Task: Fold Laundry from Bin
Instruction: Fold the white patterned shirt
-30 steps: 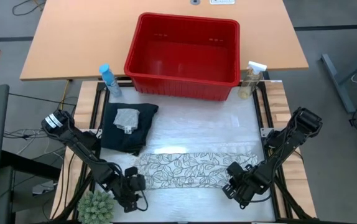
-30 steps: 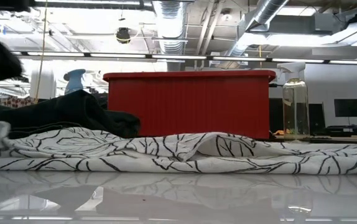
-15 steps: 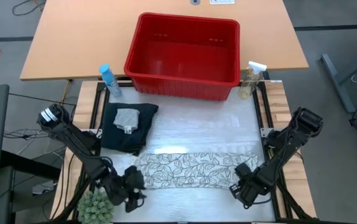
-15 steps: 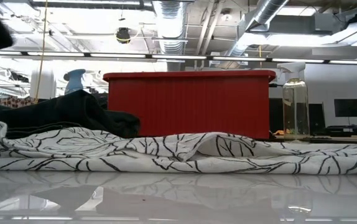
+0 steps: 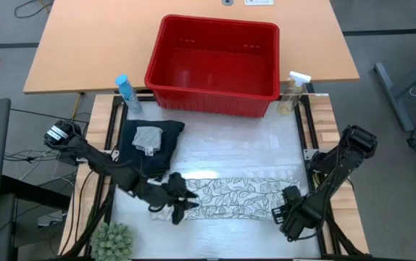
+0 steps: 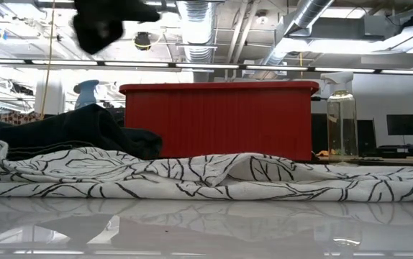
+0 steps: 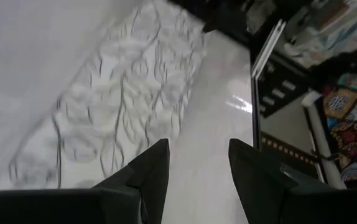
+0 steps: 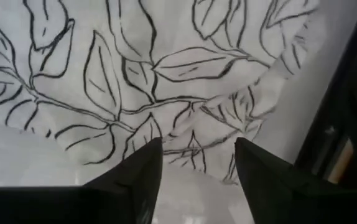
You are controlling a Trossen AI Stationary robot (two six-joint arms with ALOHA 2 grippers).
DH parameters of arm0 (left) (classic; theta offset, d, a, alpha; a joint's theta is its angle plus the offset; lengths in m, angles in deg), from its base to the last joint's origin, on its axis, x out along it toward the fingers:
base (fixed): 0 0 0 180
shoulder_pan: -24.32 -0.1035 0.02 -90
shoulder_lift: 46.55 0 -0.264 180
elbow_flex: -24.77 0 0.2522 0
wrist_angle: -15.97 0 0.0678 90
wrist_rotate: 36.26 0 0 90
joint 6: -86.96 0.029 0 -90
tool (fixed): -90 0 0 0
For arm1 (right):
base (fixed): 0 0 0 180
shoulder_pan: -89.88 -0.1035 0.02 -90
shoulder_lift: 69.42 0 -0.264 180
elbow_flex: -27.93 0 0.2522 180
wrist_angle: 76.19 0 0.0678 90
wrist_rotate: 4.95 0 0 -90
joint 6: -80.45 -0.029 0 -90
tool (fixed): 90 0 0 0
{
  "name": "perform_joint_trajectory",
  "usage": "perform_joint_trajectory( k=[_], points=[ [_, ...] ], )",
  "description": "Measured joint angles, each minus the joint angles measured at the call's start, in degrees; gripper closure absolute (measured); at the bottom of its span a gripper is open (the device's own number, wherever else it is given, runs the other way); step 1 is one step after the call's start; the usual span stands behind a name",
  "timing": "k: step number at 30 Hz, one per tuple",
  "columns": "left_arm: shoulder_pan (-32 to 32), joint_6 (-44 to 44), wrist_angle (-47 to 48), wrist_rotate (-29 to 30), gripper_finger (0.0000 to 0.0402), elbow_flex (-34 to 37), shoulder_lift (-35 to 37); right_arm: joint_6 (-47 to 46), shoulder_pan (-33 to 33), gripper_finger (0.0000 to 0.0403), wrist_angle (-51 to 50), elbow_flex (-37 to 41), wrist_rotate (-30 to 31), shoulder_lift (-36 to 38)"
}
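Observation:
The white leaf-print cloth (image 5: pixel 230 197) lies as a long folded strip across the table's near half, rumpled along its top in the low view (image 6: pixel 206 176). Folded dark trousers (image 5: pixel 139 158) lie at the left with a small grey cloth (image 5: pixel 148 138) on top. The red bin (image 5: pixel 208 98) stands at the far edge. My left gripper (image 5: pixel 181 203) hovers open, well above the strip's left end (image 7: pixel 122 106). My right gripper (image 5: pixel 282 214) is open and points down over the strip's near right end (image 8: pixel 135 74). My right gripper stands with its open fingers (image 8: pixel 142 163) pointing down over the leaf-print cloth's near edge (image 8: pixel 191 146) at the right end. Nothing is pinched between them. Whether the tips touch the cloth I cannot tell.
A blue spray bottle (image 5: pixel 126 93) and a clear one (image 5: pixel 293 90) flank the bin's near corners. A small green plant (image 5: pixel 111 239) sits at the near left corner. Bare white table lies between the strip and the bin.
My left gripper has risen from the near left corner and swung toward the table's right, over the strip's left end, tipping up toward level. My right gripper has shifted a little toward the near right corner and turned. The cloth has stayed where it was.

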Motion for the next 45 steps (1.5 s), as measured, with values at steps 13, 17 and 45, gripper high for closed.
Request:
perform_joint_trajectory(
  k=[13,17,45],
  points=[
    [-5.6,3.7,-3.4,-4.7,0.0245,0.0,-0.4,-3.1,5.8,0.0151,-11.7,-0.7,-2.4,1.1],
    [-6.2,2.4,-3.5,-6.5,0.0245,0.0,-1.6,-3.1,6.3,0.0151,-11.2,1.9,-3.4,2.1],
    [-7.8,1.4,-6.1,-4.7,0.0246,0.0,-4.5,-6.8,6.6,0.0277,23.5,26.0,-10.0,11.5]
  ],
)
